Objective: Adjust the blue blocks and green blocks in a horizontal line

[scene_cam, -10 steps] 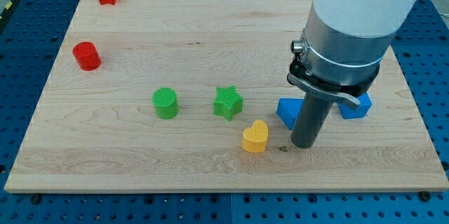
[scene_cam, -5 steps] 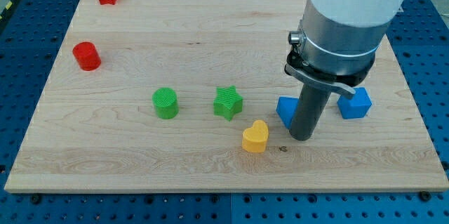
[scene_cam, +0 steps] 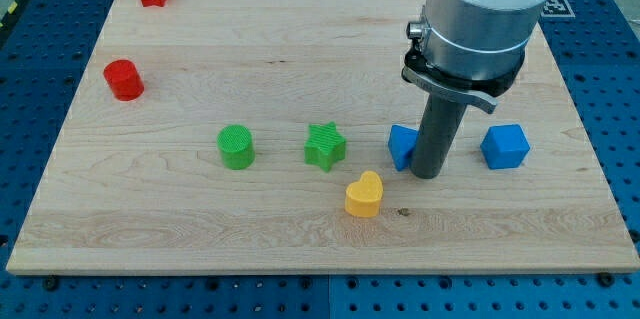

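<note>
Bright, even light floods the wooden board (scene_cam: 300, 49) from overhead, colours punchy and no harsh glare off the grain. Shadows are soft and short, just a faint dark smudge at the foot of the rod by my tip (scene_cam: 431, 173) and under the yellow heart block (scene_cam: 364, 195). Focus is crisp edge to edge, with no blur and the board's edges running straight.
</note>
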`<state>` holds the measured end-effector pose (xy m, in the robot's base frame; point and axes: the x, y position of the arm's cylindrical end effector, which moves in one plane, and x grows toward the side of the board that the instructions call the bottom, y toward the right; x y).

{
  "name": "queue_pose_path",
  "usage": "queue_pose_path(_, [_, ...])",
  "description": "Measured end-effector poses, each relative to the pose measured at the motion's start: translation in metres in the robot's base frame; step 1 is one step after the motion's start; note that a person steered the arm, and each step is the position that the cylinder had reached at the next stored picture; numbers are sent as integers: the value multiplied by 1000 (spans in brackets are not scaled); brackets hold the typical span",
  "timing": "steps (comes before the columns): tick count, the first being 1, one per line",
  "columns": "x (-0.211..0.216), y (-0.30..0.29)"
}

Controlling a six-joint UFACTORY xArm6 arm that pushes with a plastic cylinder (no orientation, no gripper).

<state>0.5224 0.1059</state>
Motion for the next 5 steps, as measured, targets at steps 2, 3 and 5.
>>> queue_pose_path(2, [8, 1])
queue_pose_path(3, [15, 7])
queue_pose_path(5, [15, 8])
